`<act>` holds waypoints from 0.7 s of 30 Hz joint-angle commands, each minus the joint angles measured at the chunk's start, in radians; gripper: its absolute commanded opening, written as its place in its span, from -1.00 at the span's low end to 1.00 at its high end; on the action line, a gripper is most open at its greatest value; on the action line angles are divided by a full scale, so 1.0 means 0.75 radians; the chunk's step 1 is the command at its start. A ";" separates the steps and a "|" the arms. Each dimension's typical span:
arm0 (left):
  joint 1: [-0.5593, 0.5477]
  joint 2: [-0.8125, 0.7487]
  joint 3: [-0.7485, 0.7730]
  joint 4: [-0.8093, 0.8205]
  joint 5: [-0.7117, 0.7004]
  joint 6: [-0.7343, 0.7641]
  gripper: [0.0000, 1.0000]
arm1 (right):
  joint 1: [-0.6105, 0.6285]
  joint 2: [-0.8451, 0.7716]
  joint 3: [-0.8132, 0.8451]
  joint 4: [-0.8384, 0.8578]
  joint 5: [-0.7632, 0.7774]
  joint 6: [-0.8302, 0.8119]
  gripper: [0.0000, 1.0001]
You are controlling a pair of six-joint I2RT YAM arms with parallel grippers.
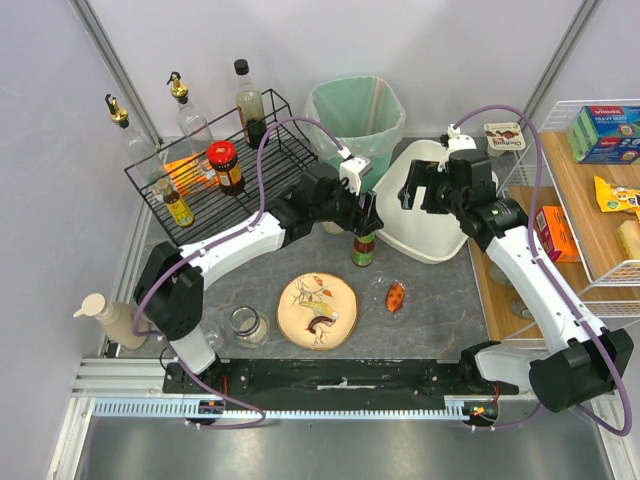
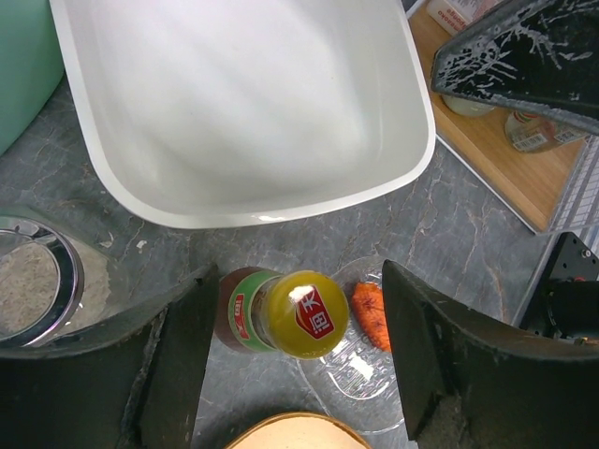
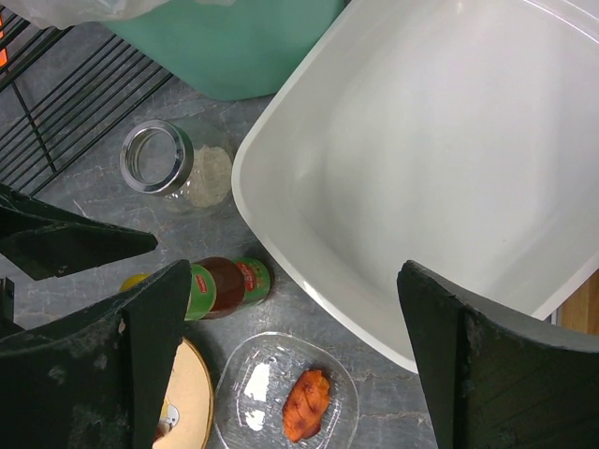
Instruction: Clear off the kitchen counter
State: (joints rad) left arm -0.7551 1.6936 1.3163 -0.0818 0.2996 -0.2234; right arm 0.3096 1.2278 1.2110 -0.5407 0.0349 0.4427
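Note:
The kitchen counter (image 1: 440,300) is a dark grey mottled worktop. On it stands a sauce bottle (image 1: 363,250) with a green label and yellow cap. My left gripper (image 1: 365,215) is open just above it. In the left wrist view the bottle (image 2: 301,313) stands between the fingers (image 2: 178,365), with a gap at the right finger. My left gripper (image 2: 299,281) holds nothing. My right gripper (image 1: 425,185) is open and empty over the white basin (image 1: 440,245). In the right wrist view my right gripper (image 3: 292,281) hangs over the basin's rim (image 3: 309,271) and a clear dish (image 3: 253,383).
A round bird-pattern plate (image 1: 318,310), a clear dish with an orange food piece (image 1: 397,297), a glass jar (image 1: 245,323) and a soap dispenser (image 1: 105,318) are on the counter. A black wire rack (image 1: 215,165) with bottles, a green bin (image 1: 355,115) and a wooden shelf (image 1: 590,190) surround it.

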 commanded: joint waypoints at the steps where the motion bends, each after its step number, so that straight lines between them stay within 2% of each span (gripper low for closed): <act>1: -0.016 0.043 0.016 0.003 0.034 0.022 0.49 | -0.008 0.003 0.011 0.001 0.001 -0.024 0.96; 8: -0.051 0.080 0.000 0.007 -0.044 0.075 0.46 | -0.010 0.005 0.011 0.003 -0.006 -0.028 0.96; 11: -0.063 0.082 -0.002 0.015 -0.082 0.099 0.32 | -0.012 0.007 0.011 0.007 -0.006 -0.028 0.96; 13: -0.069 0.082 -0.006 0.017 -0.101 0.106 0.13 | -0.010 0.009 0.011 0.005 -0.008 -0.028 0.96; 16: -0.077 0.080 -0.006 0.019 -0.134 0.124 -0.34 | -0.014 0.011 0.009 0.005 -0.006 -0.028 0.96; 21: -0.093 0.037 0.002 0.009 -0.219 0.177 -0.96 | -0.016 0.016 0.013 0.005 -0.004 -0.028 0.96</act>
State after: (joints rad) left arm -0.8116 1.7554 1.3140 -0.0563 0.1936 -0.1478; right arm 0.3035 1.2350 1.2110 -0.5415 0.0311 0.4339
